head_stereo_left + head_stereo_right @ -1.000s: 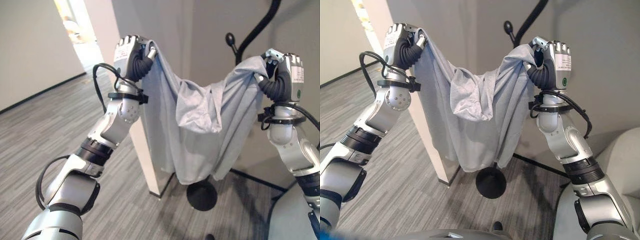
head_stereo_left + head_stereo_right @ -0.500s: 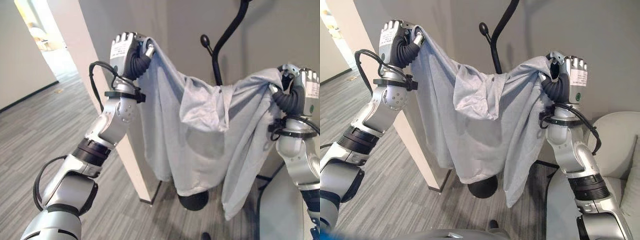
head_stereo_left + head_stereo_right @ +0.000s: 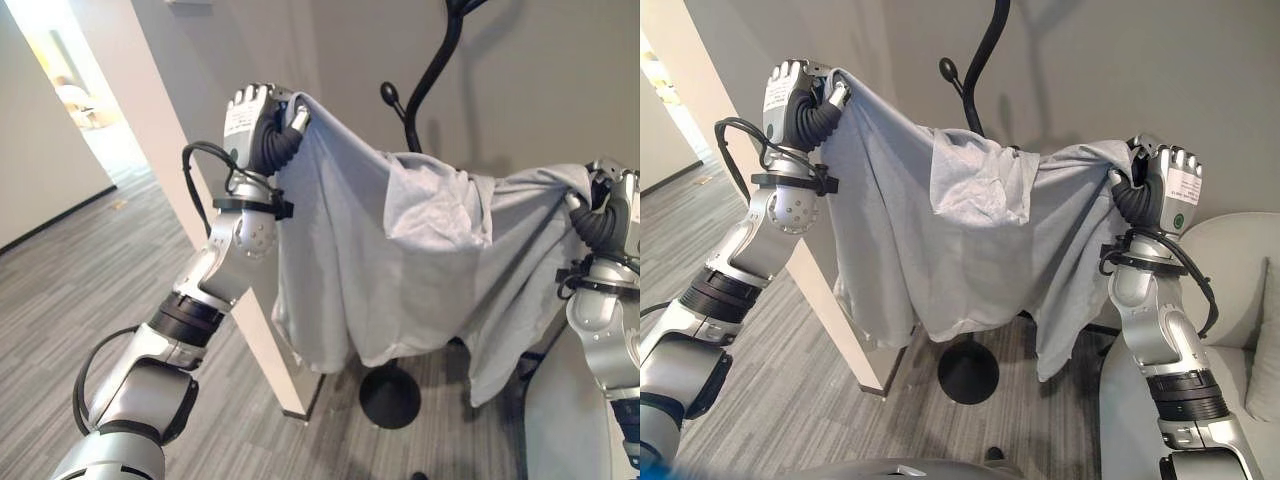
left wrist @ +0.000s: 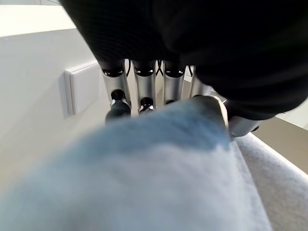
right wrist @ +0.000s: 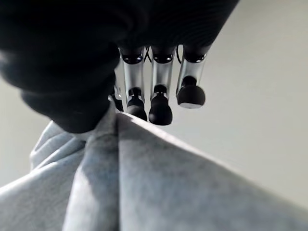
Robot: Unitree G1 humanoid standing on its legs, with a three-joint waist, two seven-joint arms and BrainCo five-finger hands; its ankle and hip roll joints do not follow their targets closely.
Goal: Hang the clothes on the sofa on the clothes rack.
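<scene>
One grey shirt [image 3: 940, 250] hangs gripped by left robot hand [image 3: 800, 100] and right robot hand [image 3: 1155, 190].

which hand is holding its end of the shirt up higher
The left hand. It grips its corner of the grey shirt well above the right hand, which clutches the other end lower, near the sofa; the cloth slopes down between them.

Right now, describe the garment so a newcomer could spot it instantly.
Start at the black clothes rack against the grey wall. In front of it a light grey T-shirt is stretched between the raised left hand and right hand. It is the only cloth held up, sagging mid-span.
</scene>
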